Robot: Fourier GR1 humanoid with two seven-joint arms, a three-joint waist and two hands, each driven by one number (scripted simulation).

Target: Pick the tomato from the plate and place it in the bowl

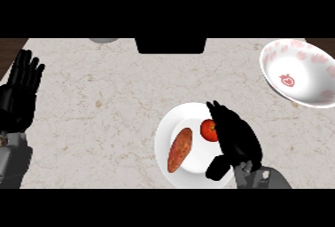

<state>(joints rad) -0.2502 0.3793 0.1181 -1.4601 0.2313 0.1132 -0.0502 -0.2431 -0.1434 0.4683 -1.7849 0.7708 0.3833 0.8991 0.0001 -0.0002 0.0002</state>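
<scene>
Bare counter (98,111) between plate (171,128) and bowl (288,57); right hand (234,135) over plate, straight fingers together beside tomato (209,130); left hand (20,93) rests open.

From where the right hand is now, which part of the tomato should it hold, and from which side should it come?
Hold the tomato round its widest part, coming from above and from its right, where the right hand already is. It is small and round, so fingers and thumb can close on opposite sides. The sweet potato lies close on its left and probably blocks that side.
</scene>
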